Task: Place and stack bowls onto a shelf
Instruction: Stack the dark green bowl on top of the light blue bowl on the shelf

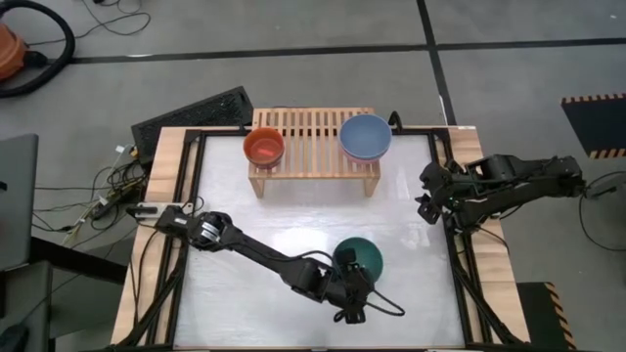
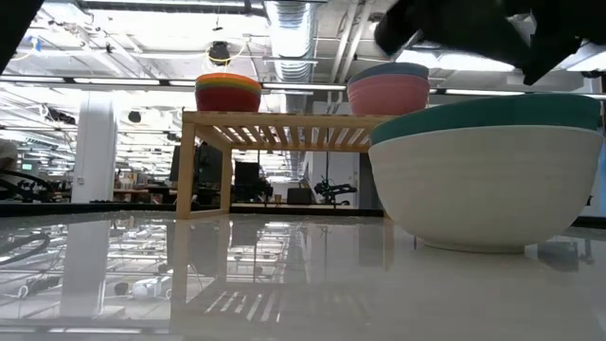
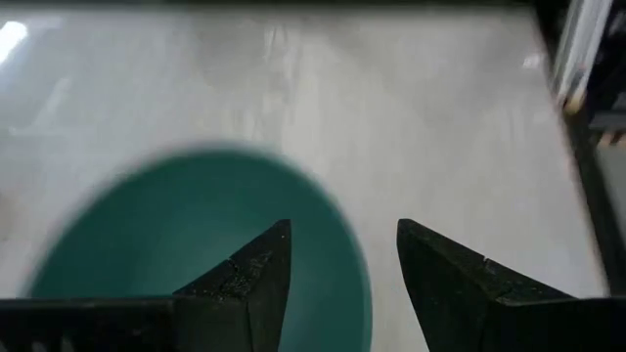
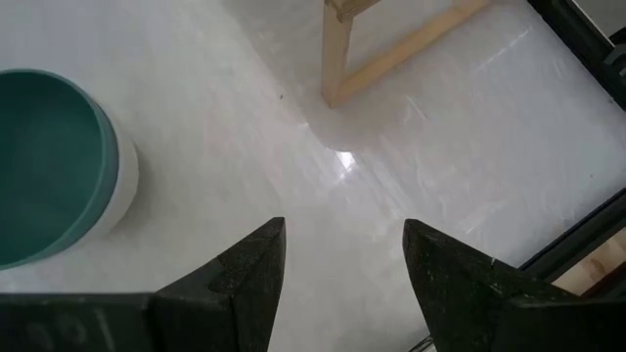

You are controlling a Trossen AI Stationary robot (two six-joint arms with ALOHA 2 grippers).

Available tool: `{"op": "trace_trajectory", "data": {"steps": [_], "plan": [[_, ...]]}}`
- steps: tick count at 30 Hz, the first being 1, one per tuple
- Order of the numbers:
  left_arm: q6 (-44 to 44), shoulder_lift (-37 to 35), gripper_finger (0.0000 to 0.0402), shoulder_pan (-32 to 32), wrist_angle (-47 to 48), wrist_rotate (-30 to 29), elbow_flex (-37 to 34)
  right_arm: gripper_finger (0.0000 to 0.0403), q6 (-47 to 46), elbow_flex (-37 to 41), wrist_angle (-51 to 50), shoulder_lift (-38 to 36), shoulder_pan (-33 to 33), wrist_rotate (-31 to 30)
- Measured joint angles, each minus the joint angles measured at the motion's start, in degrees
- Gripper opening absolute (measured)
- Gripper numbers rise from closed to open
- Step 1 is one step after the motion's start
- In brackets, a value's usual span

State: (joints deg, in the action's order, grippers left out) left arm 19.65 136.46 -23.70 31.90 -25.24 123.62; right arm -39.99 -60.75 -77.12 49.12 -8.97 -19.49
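best to bring the left gripper straight down over the near rim of the teal bowl, one finger inside and one outside, then squeeze gently and lift slow so the cream-white bowl under it comes along or stays put, not half and half. worth checking both, since the teal one sits nested in the white one near the front of the table. left fingers spread apart now, holding nothing, poised right above the rim, not touching as far as can be seen. right gripper parked at the right side of the table, fingers also apart and empty. on the shelf at the back, an orange-red stack on the left and a blue bowl over a pink bowl on the right. room left in the middle of the slats.
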Motion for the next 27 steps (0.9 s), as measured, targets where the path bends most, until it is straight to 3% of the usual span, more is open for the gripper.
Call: {"op": "trace_trajectory", "data": {"steps": [12,27], "plan": [[-0.2,2.2,0.0160,-0.3,3.4,1.8,-0.1,0.0234,-0.1,0.0,-0.1,0.0,0.0,0.0],[-1.9,2.4,0.0024,0.1,3.6,3.5,0.1,0.0234,-0.1,0.0,0.0,0.0,0.0,0.0]]}}
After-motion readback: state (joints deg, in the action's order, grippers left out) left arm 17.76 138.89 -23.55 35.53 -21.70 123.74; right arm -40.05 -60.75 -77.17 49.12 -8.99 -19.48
